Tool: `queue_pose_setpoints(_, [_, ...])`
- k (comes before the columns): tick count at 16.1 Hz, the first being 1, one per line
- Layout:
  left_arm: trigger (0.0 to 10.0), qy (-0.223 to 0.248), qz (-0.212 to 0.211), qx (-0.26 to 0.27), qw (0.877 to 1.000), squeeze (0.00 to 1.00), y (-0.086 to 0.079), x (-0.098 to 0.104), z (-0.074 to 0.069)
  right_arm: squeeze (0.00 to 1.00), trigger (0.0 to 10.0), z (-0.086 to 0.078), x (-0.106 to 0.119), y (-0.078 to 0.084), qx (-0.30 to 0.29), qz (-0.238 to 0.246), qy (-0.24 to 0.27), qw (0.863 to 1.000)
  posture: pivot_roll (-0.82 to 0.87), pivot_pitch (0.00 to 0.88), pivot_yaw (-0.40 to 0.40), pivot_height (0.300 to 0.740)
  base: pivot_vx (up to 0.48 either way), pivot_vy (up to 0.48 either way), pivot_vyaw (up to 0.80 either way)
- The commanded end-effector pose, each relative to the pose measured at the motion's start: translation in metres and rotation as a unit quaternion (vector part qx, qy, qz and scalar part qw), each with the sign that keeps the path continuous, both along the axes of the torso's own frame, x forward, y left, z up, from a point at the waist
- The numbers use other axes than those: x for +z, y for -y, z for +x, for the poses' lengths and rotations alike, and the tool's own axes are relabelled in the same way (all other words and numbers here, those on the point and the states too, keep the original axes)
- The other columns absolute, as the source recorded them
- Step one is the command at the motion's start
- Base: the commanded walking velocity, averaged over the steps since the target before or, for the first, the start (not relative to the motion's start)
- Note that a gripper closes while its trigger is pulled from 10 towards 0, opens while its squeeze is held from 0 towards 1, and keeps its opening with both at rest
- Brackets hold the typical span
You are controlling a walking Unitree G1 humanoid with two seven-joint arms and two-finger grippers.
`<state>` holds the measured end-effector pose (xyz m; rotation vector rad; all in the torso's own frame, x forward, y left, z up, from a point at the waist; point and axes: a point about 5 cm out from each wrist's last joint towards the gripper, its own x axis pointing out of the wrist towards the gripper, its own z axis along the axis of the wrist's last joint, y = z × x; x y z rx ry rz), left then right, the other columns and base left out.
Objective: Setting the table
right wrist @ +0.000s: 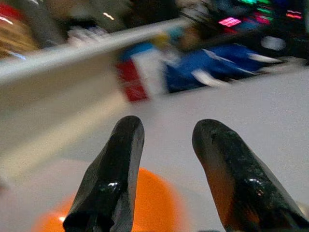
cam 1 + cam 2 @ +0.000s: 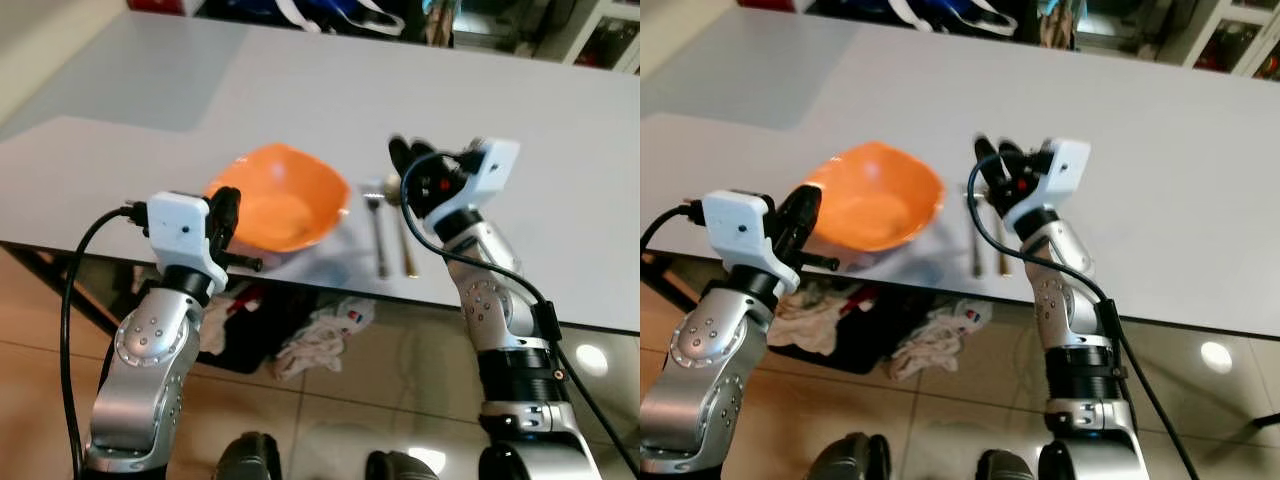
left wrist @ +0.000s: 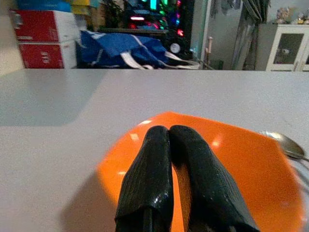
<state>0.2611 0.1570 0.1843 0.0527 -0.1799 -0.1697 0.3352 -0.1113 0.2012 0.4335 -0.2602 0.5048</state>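
An orange bowl [image 2: 285, 205] stands on the white table [image 2: 330, 90], close to its front edge. My left gripper [image 2: 225, 212] is at the bowl's left rim, fingers shut tip to tip over the near rim [image 3: 169, 137]; I see nothing pinched between them. Right of the bowl lie a silver fork [image 2: 378, 235] and a gold-coloured spoon [image 2: 406, 240], side by side and pointing away from the edge. My right gripper [image 2: 410, 155] hovers open just above their far ends, holding nothing, with the bowl [image 1: 154, 203] to its left.
The table's front edge [image 2: 400, 295] runs just under both wrists. Below it, crumpled cloths [image 2: 320, 335] and a dark bag [image 2: 250, 335] lie on the tiled floor. Beyond the far edge are red boxes [image 3: 46, 43], a blue bag [image 3: 120, 46] and a white cabinet [image 3: 285, 48].
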Motion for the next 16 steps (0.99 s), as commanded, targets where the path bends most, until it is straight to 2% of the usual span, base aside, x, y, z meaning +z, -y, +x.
queue_pose_setpoints(1, [10.0, -0.004, -0.008, 0.009, 1.000, 0.00, -0.003, -0.002, 0.001, 0.00, 10.0, -0.005, 0.009, -0.010, 0.042, 0.010, 0.021, 0.999, -0.08, 0.100, -0.011, 0.740, 0.000, 0.480, 0.00])
queue_pose_setpoints(3, [10.0, -0.001, -0.010, 0.013, 1.000, 0.00, -0.004, 0.001, 0.003, 0.00, 10.0, -0.014, 0.007, -0.023, 0.083, 0.009, 0.027, 0.996, -0.07, 0.097, -0.016, 0.740, 0.000, 0.480, 0.00])
queue_pose_setpoints(5, [10.0, 0.005, -0.009, 0.014, 1.000, 0.00, -0.006, 0.003, 0.003, 0.00, 10.0, -0.021, 0.009, -0.034, 0.093, 0.021, 0.032, 0.995, -0.07, 0.094, -0.014, 0.740, 0.000, 0.480, 0.00])
queue_pose_setpoints(8, [10.0, 0.008, -0.011, 0.005, 1.000, 0.00, -0.003, 0.004, 0.003, 0.00, 10.0, -0.029, 0.027, -0.037, 0.118, 0.062, 0.062, 0.989, -0.07, 0.094, -0.011, 0.740, 0.000, 0.480, 0.00])
queue_pose_setpoints(9, [10.0, 0.008, -0.012, 0.004, 1.000, 0.00, -0.002, 0.004, 0.004, 0.00, 10.0, -0.030, 0.029, -0.038, 0.124, 0.062, 0.067, 0.988, -0.07, 0.092, -0.011, 0.740, 0.000, 0.480, 0.00])
queue_pose_setpoints(11, [10.0, 0.007, -0.013, 0.001, 1.000, 0.00, -0.001, 0.003, 0.004, 0.00, 10.0, -0.032, 0.022, -0.044, 0.131, 0.030, 0.067, 0.989, -0.07, 0.091, -0.011, 0.740, 0.000, 0.480, 0.00])
queue_pose_setpoints(12, [10.0, 0.005, -0.013, -0.001, 1.000, 0.00, 0.000, 0.001, 0.004, 0.00, 10.0, -0.032, 0.008, -0.046, 0.125, -0.008, 0.053, 0.991, -0.07, 0.094, -0.014, 0.740, 0.000, 0.480, 0.00])
queue_pose_setpoints(13, [10.0, -0.003, -0.012, -0.001, 1.000, 0.00, 0.001, -0.004, 0.003, 0.00, 10.0, -0.031, -0.020, -0.048, 0.106, -0.081, 0.021, 0.991, -0.07, 0.092, -0.017, 0.740, 0.000, 0.480, 0.00])
queue_pose_setpoints(14, [10.0, -0.006, -0.011, -0.001, 1.000, 0.00, 0.001, -0.006, 0.003, 0.00, 10.0, -0.031, -0.026, -0.048, 0.103, -0.089, 0.015, 0.991, -0.07, 0.092, -0.017, 0.740, 0.000, 0.480, 0.00])
queue_pose_setpoints(15, [10.0, -0.012, -0.013, 0.002, 1.000, 0.00, 0.000, -0.010, 0.001, 0.00, 10.0, -0.031, -0.044, -0.047, 0.087, -0.135, -0.008, 0.987, -0.07, 0.094, -0.018, 0.740, 0.000, 0.480, 0.00])
queue_pose_setpoints(16, [10.0, -0.016, -0.013, 0.003, 1.000, 0.00, 0.000, -0.012, 0.000, 0.00, 10.0, -0.032, -0.051, -0.046, 0.081, -0.151, -0.015, 0.985, -0.06, 0.095, -0.017, 0.740, 0.000, 0.480, 0.00])
